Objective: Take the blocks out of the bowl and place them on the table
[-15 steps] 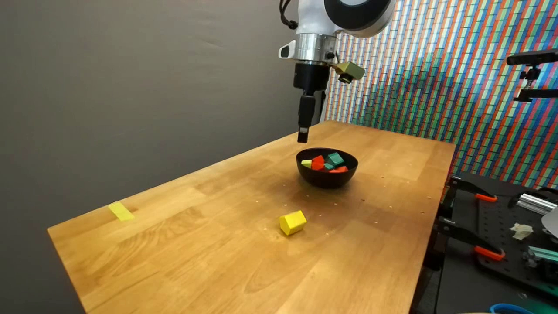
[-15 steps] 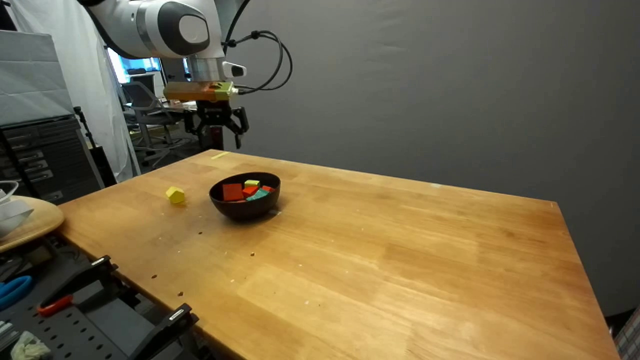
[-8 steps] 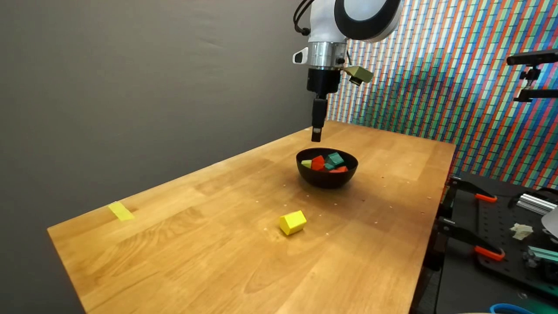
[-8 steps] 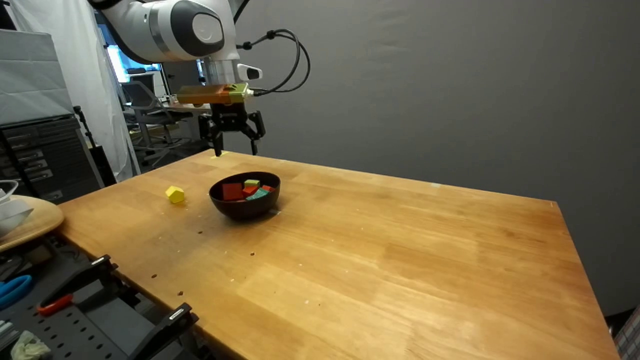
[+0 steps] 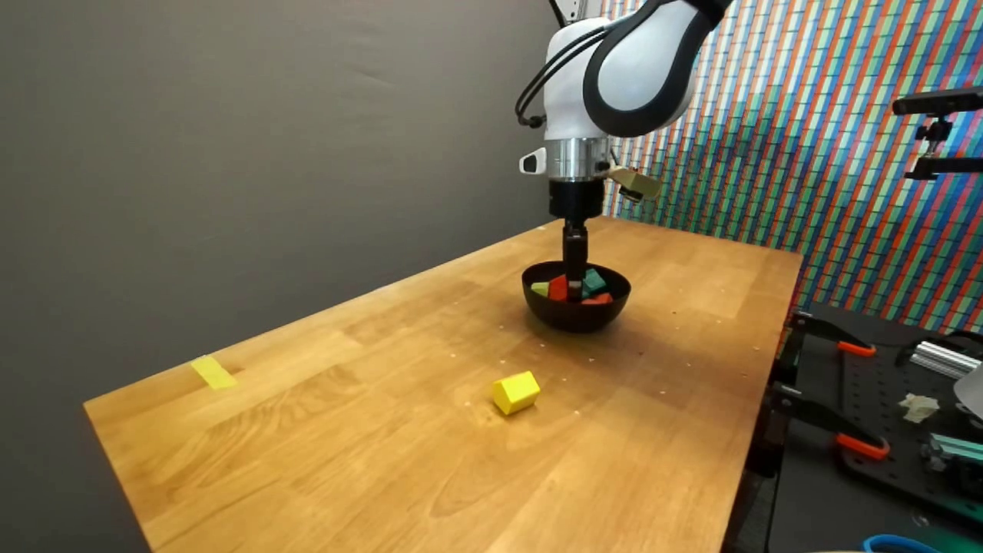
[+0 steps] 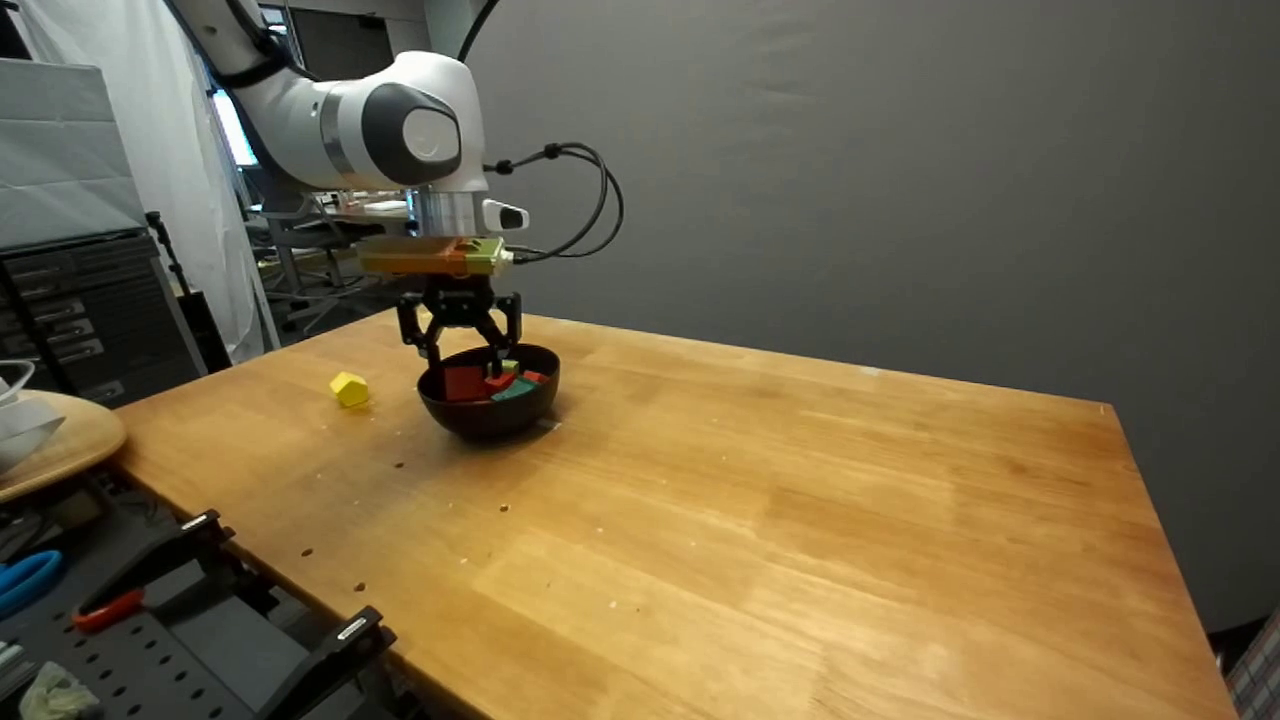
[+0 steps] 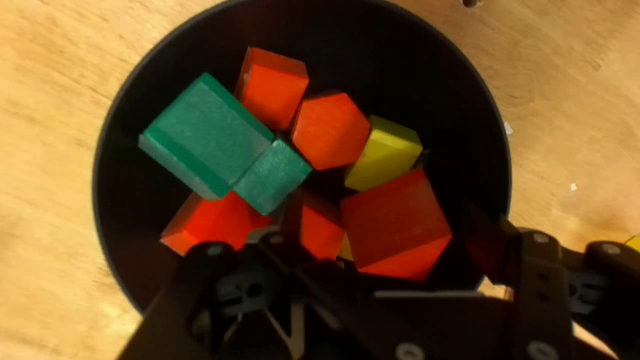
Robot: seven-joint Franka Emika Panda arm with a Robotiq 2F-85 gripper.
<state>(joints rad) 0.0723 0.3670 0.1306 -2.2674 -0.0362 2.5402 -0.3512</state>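
Fingers (image 5: 575, 261) wide apart inside black bowl (image 6: 490, 424), large red block (image 7: 395, 220) between them, lower right of center in wrist view; contact unclear. Yellow pentagonal block (image 5: 517, 393) on tabletop (image 5: 345, 461), lower middle in an exterior view.

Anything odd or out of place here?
A flat yellow strip, seemingly tape, lies at the edge of the table, unlike the blocks; pale specks, perhaps debris, lie near the bowl, which sits upright. The yellow block outside it fits the task.
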